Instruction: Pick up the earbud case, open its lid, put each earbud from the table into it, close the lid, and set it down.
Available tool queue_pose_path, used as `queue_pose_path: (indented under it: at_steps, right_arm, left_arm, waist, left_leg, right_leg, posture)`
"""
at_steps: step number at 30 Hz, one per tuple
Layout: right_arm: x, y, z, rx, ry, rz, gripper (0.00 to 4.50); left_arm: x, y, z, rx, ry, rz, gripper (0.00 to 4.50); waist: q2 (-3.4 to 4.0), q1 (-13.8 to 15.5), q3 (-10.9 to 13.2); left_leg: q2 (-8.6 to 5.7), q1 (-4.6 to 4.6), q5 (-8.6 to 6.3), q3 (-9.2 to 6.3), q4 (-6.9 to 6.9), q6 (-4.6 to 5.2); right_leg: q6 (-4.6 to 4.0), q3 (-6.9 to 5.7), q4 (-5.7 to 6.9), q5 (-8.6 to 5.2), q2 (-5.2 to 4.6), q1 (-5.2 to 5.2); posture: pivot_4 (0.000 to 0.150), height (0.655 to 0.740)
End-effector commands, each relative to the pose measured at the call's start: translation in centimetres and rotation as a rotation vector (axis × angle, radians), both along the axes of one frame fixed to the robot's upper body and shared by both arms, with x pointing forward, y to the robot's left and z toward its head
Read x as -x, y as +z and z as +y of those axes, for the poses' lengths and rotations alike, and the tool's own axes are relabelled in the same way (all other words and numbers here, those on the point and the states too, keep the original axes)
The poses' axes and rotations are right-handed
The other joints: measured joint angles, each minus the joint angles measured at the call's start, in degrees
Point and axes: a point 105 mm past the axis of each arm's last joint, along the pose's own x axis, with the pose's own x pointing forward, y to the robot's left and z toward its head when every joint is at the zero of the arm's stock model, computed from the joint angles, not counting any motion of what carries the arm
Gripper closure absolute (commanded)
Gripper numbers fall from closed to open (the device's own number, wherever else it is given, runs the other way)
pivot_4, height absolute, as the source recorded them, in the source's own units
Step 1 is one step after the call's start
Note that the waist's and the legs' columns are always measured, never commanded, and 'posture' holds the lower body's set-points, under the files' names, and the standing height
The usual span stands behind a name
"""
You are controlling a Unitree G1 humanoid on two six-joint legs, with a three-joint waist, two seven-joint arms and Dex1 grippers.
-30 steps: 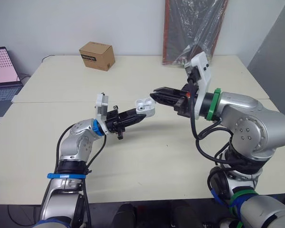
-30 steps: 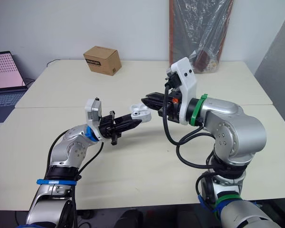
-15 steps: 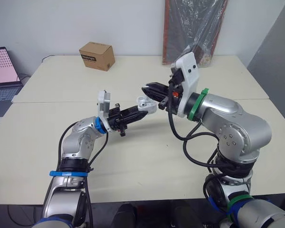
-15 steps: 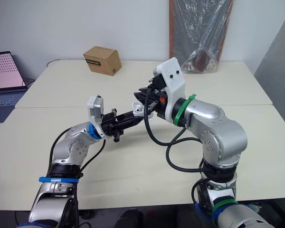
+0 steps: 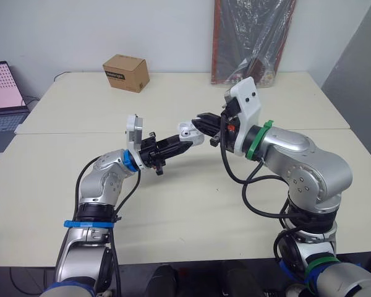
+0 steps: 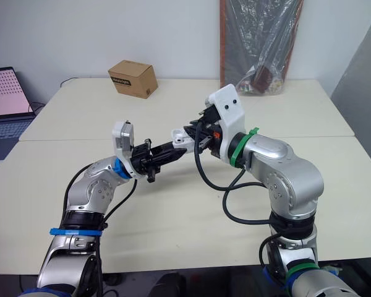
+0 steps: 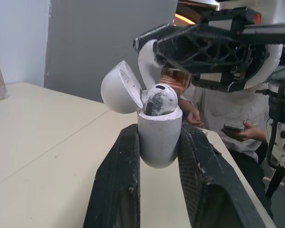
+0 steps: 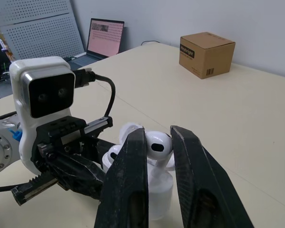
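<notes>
Earbud case [image 7: 159,138] was off the table [image 5: 173,204], and you had it clamped upright between the two black fingers of the left gripper [image 5: 180,143], which pressed on its lower body from either side. Its lid [image 7: 121,88] stood swung open on the hinge, tilted back beside the opening. You had the first earbud [image 7: 161,100] seated in the case, its rounded head showing just above the rim. Your right gripper [image 5: 202,121] met the left one in mid-air over the middle of the table, and its fingers were closed on the second earbud [image 8: 157,144], gripping the head with the stem pointing down at the open case. That earbud hung directly above the opening, very near the seated one; I could not tell whether its stem had reached the case. At the far left of the table sat a cardboard box [image 5: 126,72], well apart from your grippers, with a laptop [image 5: 3,93] off the left edge and a plastic-wrapped board [image 5: 253,37] leaning on the back wall.
</notes>
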Motion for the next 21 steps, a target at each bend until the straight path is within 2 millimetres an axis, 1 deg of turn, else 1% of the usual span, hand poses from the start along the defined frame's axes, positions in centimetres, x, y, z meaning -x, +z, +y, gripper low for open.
queue_pose_path:
  at_steps: [1, 6, 10, 16, 21]
  right_arm:
    - [0.2, 0.5, 0.1, -0.001, 0.006, -0.034, 4.11]
    - [0.1, 0.4, 0.2, 0.025, 0.0, -0.049, 4.11]
    - [0.3, 0.4, 0.4, 0.073, 0.003, -0.095, 4.11]
    - [0.6, 0.4, 0.9, 0.13, 0.009, -0.129, 4.11]
    - [0.6, 0.2, 1.0, 0.15, 0.016, -0.124, 4.11]
  left_arm:
    - [0.4, 2.1, 0.3, 0.027, 0.0, -0.079, 3.78]
    - [0.2, 2.5, 0.4, 0.046, 0.012, -0.088, 3.78]
    - [0.1, 3.1, 0.0, 0.061, 0.02, -0.113, 3.78]
    - [0.1, 4.0, -0.9, 0.072, 0.03, -0.164, 3.78]
    - [0.2, 4.5, -1.5, 0.08, 0.028, -0.187, 3.78]
  waist:
    - [0.0, 0.0, 0.0]
    - [0.0, 0.0, 0.0]
    - [0.0, 0.0, 0.0]
    - [0.0, 0.0, 0.0]
    - [0.0, 0.1, 0.0]
  left_leg:
    - [0.0, 0.0, 0.0, 0.0, 0.0, 0.0]
    - [0.0, 0.0, 0.0, 0.0, 0.0, 0.0]
    - [0.0, -0.02, 0.0, 0.0, 0.0, 0.0]
    - [0.0, -0.01, 0.0, 0.0, 0.0, 0.0]
    - [0.0, -0.02, 0.0, 0.0, 0.0, 0.0]
  right_leg:
    - [0.0, 0.0, 0.0, 0.0, 0.0, 0.0]
    - [0.0, 0.0, -0.01, 0.0, 0.0, 0.0]
    - [0.0, 0.0, -0.03, 0.0, 0.0, 0.0]
    - [0.01, 0.0, -0.03, 0.0, 0.0, 0.0]
    - [0.01, 0.01, -0.05, 0.0, 0.0, 0.0]
  posture:
    - [0.15, 0.74]
    - [0.15, 0.74]
    - [0.15, 0.74]
    - [0.15, 0.74]
    - [0.15, 0.74]
